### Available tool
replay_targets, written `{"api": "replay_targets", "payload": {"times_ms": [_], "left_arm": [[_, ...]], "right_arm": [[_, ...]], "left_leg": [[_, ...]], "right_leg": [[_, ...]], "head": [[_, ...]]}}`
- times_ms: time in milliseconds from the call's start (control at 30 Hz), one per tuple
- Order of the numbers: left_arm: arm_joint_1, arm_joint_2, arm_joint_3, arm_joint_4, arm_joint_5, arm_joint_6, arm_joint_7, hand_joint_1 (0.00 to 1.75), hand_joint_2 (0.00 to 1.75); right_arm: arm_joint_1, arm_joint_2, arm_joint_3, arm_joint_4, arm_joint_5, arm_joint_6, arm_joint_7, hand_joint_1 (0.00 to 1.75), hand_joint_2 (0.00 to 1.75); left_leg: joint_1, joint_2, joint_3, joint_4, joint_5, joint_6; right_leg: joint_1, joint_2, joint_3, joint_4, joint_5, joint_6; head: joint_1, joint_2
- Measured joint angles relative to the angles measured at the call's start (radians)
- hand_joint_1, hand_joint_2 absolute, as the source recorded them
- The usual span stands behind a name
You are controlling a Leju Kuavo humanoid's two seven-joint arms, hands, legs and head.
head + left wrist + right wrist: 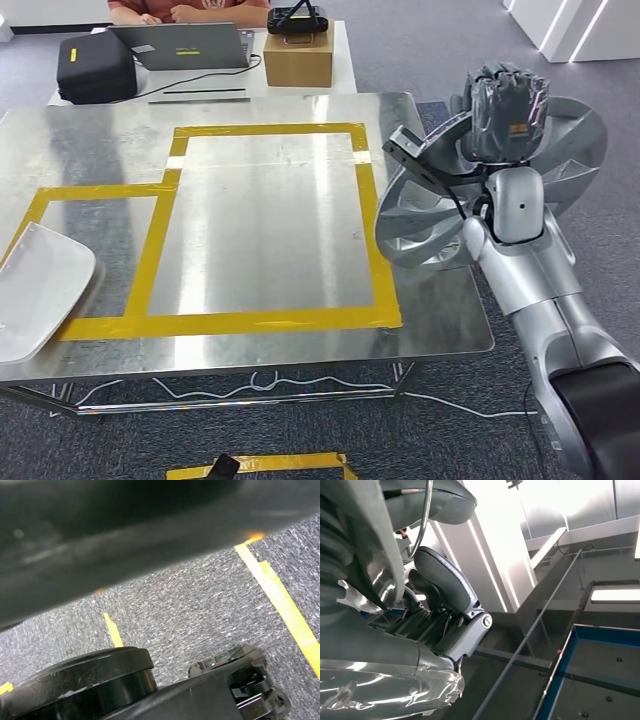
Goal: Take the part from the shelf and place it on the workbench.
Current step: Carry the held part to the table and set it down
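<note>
Grey carpet surrounds the steel workbench (249, 250); beside its edge the right hand (504, 110), fingers closed, grips the silver part (423, 225)

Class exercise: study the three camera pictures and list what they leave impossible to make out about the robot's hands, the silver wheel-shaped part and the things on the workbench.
1. Right hand: head view, fingers hidden under its dark cover.
2. Silver part: right wrist view, too close; outline lost.
3. Left hand: left wrist view, a dark blur hides its state.
4. White tray: head view, cut off by the left edge.
5. Person behind the workbench: cut off by the top edge.
</note>
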Motion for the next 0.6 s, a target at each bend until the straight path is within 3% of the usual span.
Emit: {"api": "replay_targets", "payload": {"times_ms": [600], "left_arm": [[-0.002, -0.002, -0.001, 0.000, -0.017, -0.001, 0.018, 0.00, 0.00]], "right_arm": [[-0.076, 0.081, 0.050, 0.069, 0.079, -0.011, 0.025, 1.75, 1.75]], "left_leg": [[0.000, 0.000, -0.001, 0.000, 0.000, 0.000]], "right_leg": [[0.000, 0.000, -0.001, 0.000, 0.000, 0.000]], "head": [[0.000, 0.000]]}}
